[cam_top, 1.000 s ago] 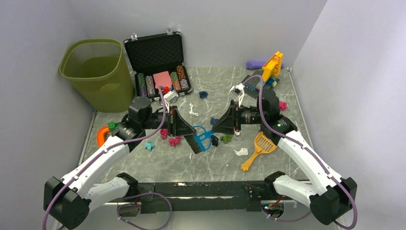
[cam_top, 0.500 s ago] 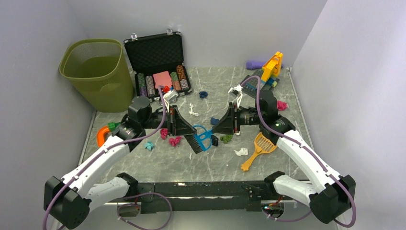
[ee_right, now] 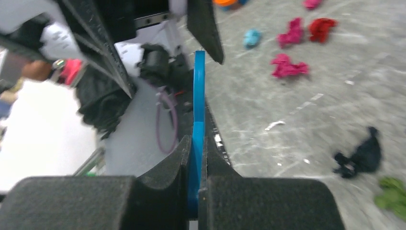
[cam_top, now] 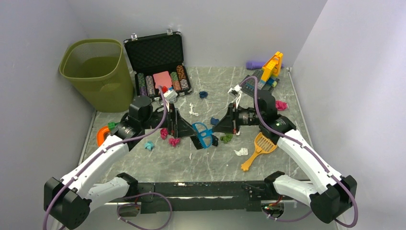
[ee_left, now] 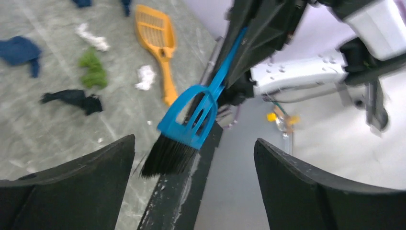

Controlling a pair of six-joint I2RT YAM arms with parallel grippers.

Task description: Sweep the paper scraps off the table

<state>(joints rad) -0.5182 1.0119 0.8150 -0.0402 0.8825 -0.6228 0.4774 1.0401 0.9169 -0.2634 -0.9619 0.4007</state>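
Observation:
Paper scraps lie scattered on the table (cam_top: 215, 165): pink wads (cam_top: 173, 141), a teal one (cam_top: 149, 145), white (cam_top: 241, 152), green (cam_top: 226, 138), black (cam_top: 215, 140) and dark blue (cam_top: 203, 94). A blue hand brush (cam_top: 202, 135) with black bristles hangs between the arms. My right gripper (cam_top: 214, 126) is shut on its thin blue handle (ee_right: 197, 96), jaws pressed flat on both sides (ee_right: 196, 143). My left gripper (cam_top: 190, 130) stands open, its wide-apart fingers (ee_left: 72, 187) on either side of the brush head (ee_left: 191, 129) without touching it. Green (ee_left: 92, 67) and black (ee_left: 72, 99) scraps lie beyond.
An olive mesh bin (cam_top: 95, 72) stands at the back left beside an open black case (cam_top: 158, 52) of poker chips. An orange scoop (cam_top: 258, 148) lies at the right. Toy bricks (cam_top: 268, 72) sit at the back right. A metal rail (cam_top: 201, 189) runs along the near edge.
The left gripper has opened and let go of the brush. The right gripper has closed on the brush handle. The brush head has stayed in about the same place.

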